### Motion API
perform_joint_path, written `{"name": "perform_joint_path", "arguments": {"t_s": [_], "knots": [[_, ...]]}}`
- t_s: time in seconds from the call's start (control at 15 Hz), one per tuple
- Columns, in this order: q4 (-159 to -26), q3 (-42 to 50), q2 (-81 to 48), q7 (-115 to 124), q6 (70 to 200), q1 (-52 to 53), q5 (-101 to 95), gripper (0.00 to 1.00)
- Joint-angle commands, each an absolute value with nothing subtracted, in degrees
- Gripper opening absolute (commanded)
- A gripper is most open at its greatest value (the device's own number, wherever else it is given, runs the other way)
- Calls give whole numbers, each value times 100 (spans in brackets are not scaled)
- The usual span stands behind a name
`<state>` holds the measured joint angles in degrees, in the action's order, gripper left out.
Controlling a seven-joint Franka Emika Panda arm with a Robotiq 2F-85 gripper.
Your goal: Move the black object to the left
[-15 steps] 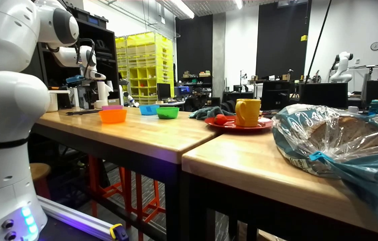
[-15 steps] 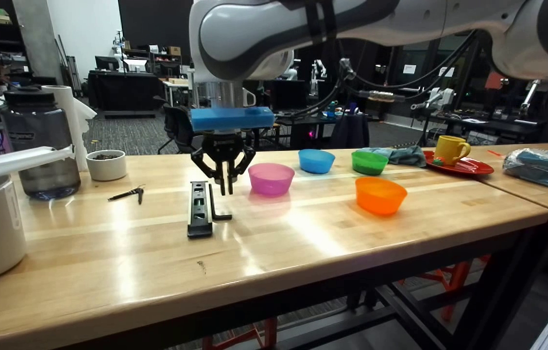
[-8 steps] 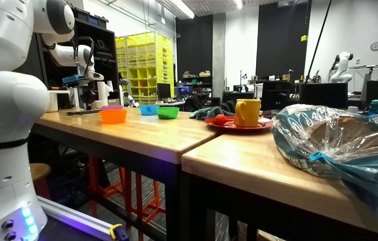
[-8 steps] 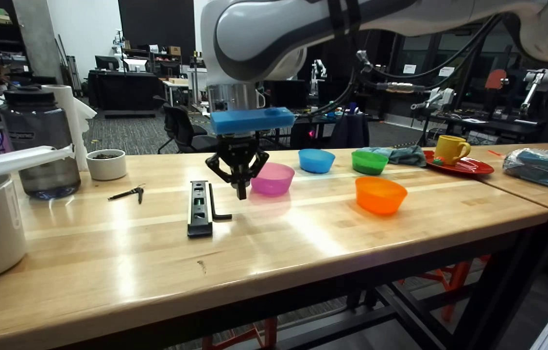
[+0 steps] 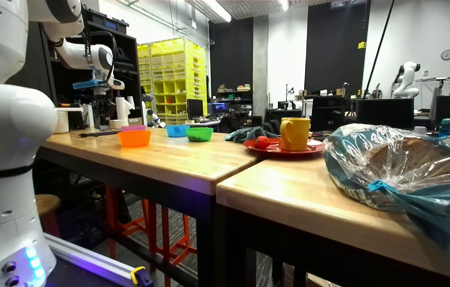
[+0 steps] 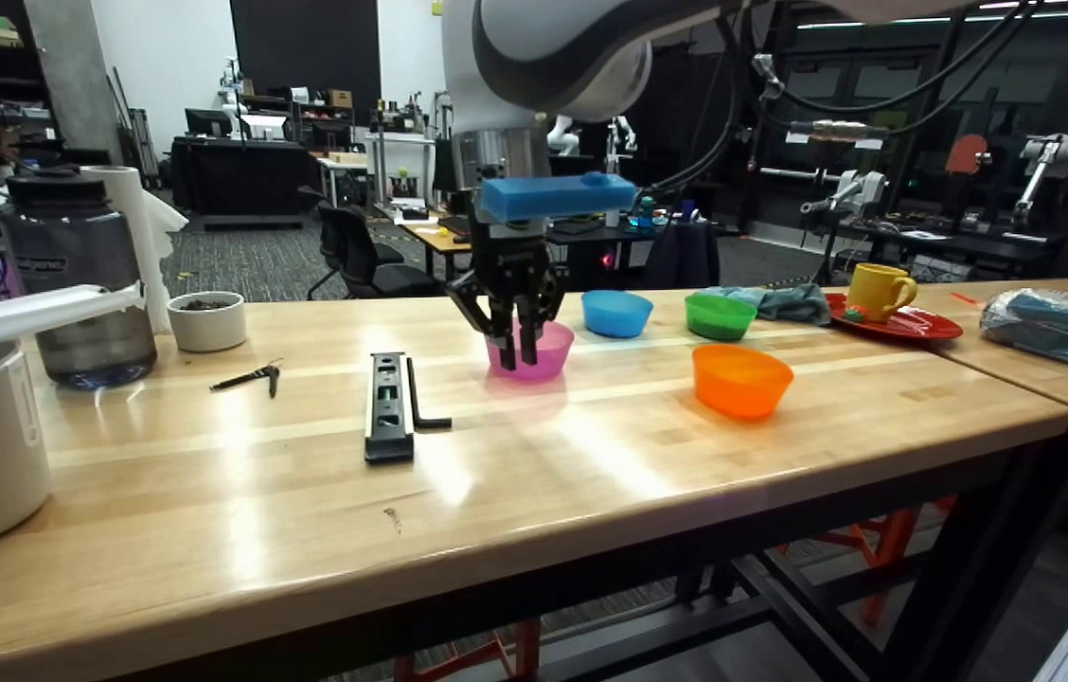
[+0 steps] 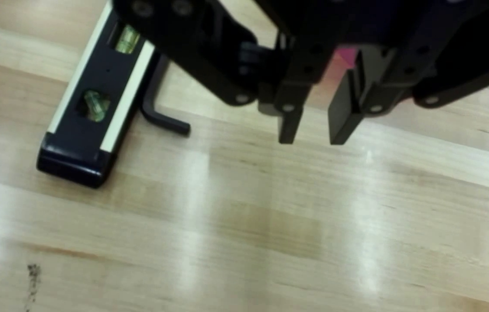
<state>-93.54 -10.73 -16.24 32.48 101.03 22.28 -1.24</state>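
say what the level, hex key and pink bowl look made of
Level: body perhaps plastic or dark-coated metal, black between pale strips; glossy end looks like plastic.
Hex key: probably metal, dark finish, judging by its thin bent bar.
Pink bowl: likely smooth plastic, perhaps translucent, from its even color and the pink tint on the table.

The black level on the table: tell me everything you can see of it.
The black level is a slim, straight bar with pale strips, inset yellow-green vials and a glossy, plastic-looking end cap. It lies flat on the table, lengthwise beside a black hex key; whether they touch is unclear. The open gripper stands apart from it.
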Motion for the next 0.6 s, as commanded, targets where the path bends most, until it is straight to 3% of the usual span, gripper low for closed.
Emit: {"name": "perform_joint_path", "arguments": {"t_s": [0.0,0.4,0.53], "knots": [[-9937,-1147,-1015,2800,9982,2038,37,56],[-10472,-1119,-410,2264,9775,1769,55,97],[-10647,-1101,-191,2096,9737,1655,49,100]]}}
